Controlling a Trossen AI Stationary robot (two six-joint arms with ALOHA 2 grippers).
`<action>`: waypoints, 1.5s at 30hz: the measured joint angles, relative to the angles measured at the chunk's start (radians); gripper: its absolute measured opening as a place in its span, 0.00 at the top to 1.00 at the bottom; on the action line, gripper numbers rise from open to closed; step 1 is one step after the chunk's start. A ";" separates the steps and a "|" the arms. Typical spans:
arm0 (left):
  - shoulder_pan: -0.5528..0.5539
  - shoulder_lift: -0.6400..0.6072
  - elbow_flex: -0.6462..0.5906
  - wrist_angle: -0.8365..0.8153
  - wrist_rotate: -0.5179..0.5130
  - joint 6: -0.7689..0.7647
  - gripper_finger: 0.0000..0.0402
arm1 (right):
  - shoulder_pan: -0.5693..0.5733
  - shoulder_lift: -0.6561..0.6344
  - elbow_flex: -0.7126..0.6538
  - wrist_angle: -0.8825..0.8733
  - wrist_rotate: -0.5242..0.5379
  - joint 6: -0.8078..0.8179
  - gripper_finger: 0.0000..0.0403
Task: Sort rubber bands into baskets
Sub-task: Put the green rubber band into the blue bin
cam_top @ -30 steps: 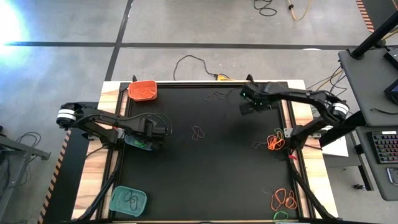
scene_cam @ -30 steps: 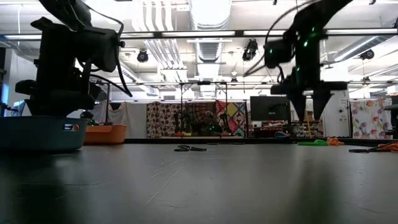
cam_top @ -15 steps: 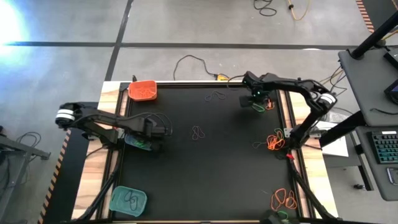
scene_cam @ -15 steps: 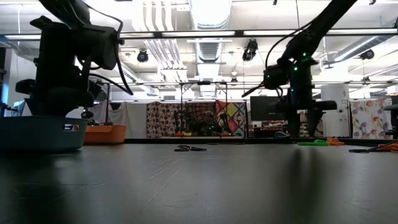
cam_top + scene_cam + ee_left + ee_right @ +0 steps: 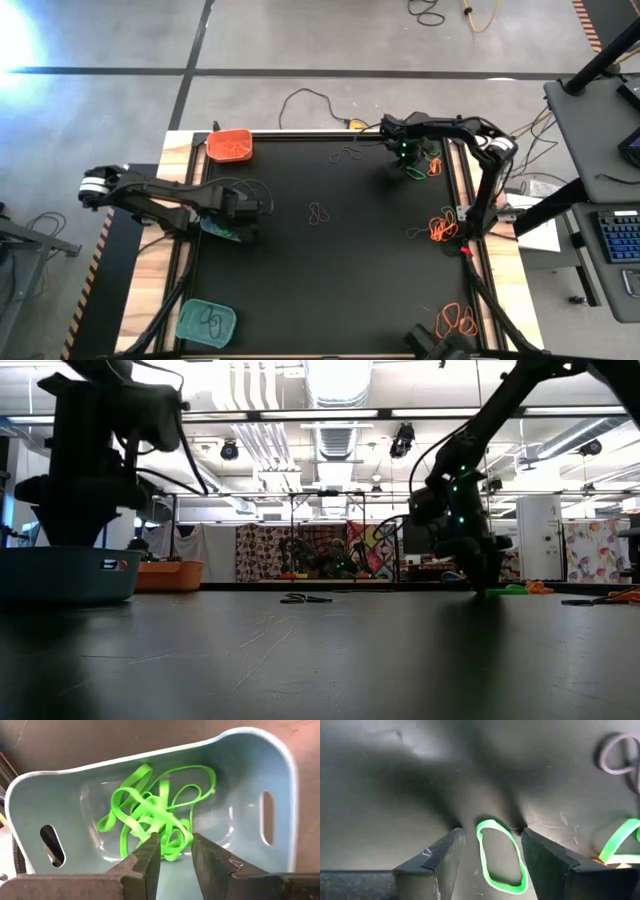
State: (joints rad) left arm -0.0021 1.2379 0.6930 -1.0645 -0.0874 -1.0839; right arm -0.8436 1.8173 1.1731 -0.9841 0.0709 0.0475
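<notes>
A teal basket at the table's left holds a tangle of green rubber bands. My left gripper hangs open just above them, pointing down, with nothing between its fingers. Near the far right corner my right gripper stands open, pointing down, with its tips low at the black mat. One green rubber band lies flat on the mat between its two fingers, which stand on either side of it. An orange basket sits at the far left, and a second teal basket at the near left.
Black bands lie mid-table and toward the far edge. Orange bands are heaped at the right edge and near right. Another green band lies close beside my right gripper.
My right gripper has sunk from well above the table down to the mat near the far right corner, rolling about its own axis as it went. It now straddles the green band. My left gripper has risen a little over the teal basket.
</notes>
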 joint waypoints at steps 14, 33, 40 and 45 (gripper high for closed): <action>0.000 -0.204 0.053 0.003 -0.062 -0.078 0.77 | -0.032 0.038 0.001 -0.030 0.038 -0.123 0.67; 0.000 -0.246 0.081 -0.025 -0.114 -0.053 0.77 | 0.009 -0.064 -0.008 -0.050 0.008 -0.046 0.98; 0.013 -0.239 0.079 0.060 -0.196 -0.024 0.77 | 0.169 -0.115 0.055 -0.003 -0.136 0.141 0.98; 0.029 -0.218 0.079 0.288 -0.247 0.091 0.77 | 0.323 -0.077 0.145 0.137 -0.183 0.253 0.98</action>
State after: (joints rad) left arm 0.0272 1.0201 0.7723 -0.7762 -0.3339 -0.9931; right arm -0.5202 1.7404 1.3186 -0.8473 -0.1123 0.3009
